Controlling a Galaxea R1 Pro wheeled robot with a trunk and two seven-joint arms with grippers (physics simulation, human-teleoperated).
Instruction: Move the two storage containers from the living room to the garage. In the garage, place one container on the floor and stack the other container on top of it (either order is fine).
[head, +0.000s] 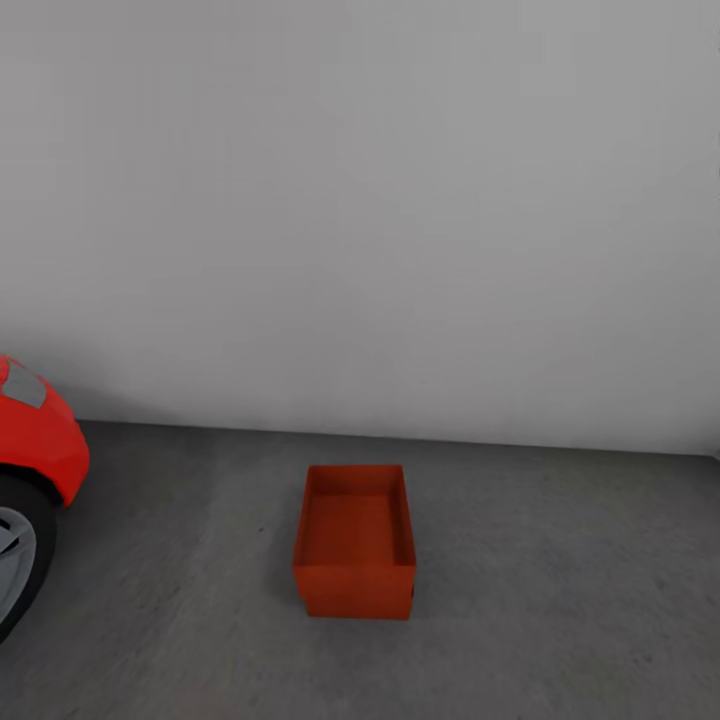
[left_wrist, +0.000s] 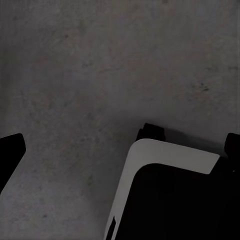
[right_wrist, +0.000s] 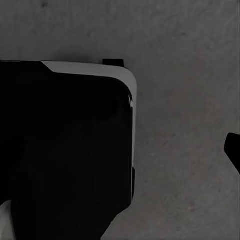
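Observation:
A red-orange storage container (head: 355, 528) stands open-topped and empty on the garage floor (head: 560, 600), close to the white wall. Under its front a second red-orange edge (head: 360, 606) juts out slightly offset, which looks like the other container beneath it. In the left wrist view one dark fingertip (left_wrist: 10, 152) hangs over bare concrete. The right wrist view shows a dark fingertip (right_wrist: 234, 150) over the same grey floor. Neither arm is near the containers, and the gap between the fingers is in frame in the left wrist view.
The nose and front wheel of a glossy red car (head: 35, 450) sit at the left edge. A plain white wall (head: 400, 200) closes the far side. My black and white base (left_wrist: 170, 200) (right_wrist: 65, 150) is below the wrist cameras.

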